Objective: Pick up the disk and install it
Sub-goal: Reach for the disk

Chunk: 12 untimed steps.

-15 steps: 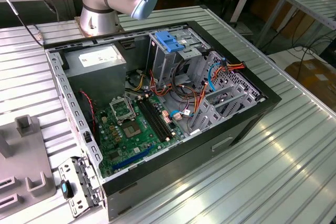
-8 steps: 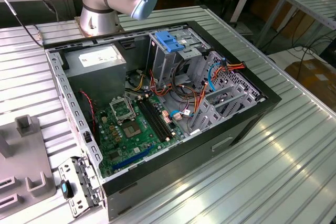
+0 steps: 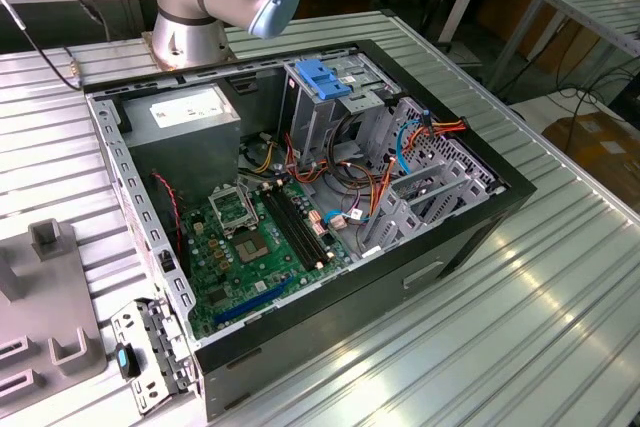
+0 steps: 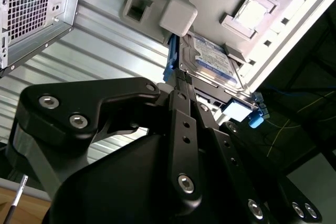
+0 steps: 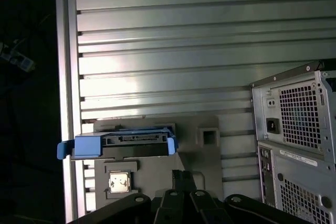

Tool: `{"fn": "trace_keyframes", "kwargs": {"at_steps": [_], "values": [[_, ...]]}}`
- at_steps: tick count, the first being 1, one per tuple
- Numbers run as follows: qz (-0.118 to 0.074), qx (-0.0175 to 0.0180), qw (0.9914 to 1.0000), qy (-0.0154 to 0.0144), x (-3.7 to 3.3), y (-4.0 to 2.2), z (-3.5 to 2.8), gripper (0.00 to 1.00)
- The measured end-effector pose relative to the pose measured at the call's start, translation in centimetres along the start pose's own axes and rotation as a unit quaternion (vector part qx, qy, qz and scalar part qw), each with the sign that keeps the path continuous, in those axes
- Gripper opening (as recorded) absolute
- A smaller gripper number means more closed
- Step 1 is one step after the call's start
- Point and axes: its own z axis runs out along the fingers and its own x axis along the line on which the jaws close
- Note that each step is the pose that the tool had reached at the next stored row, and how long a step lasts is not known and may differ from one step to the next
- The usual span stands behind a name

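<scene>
We see the flat, blue-framed grey metal disk point(image 5: 118, 145) just ahead of the black gripper point(image 5: 184, 179), close to the grey fixture plate point(image 5: 149, 174) on the ribbed aluminium table point(image 5: 184, 51). We cannot tell how the jaws stand.

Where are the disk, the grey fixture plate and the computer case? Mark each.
disk point(image 5: 119, 144), first wrist view, dark edge within its blue bracket.
grey fixture plate point(image 5: 207, 163), first wrist view, bare face.
computer case point(image 5: 302, 116), first wrist view, perforated rear grille.
</scene>
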Motion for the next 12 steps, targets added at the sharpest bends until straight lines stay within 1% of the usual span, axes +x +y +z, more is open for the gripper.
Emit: {"fn": "trace_keyframes", "kwargs": {"at_steps": [8, 12], "values": [[0.0, 0.0, 1.0, 0.0, 0.73, -0.06, 0.0, 0.11], [0.0, 0.0, 1.0, 0.0, 1.27, -0.1, 0.0, 0.11]]}}
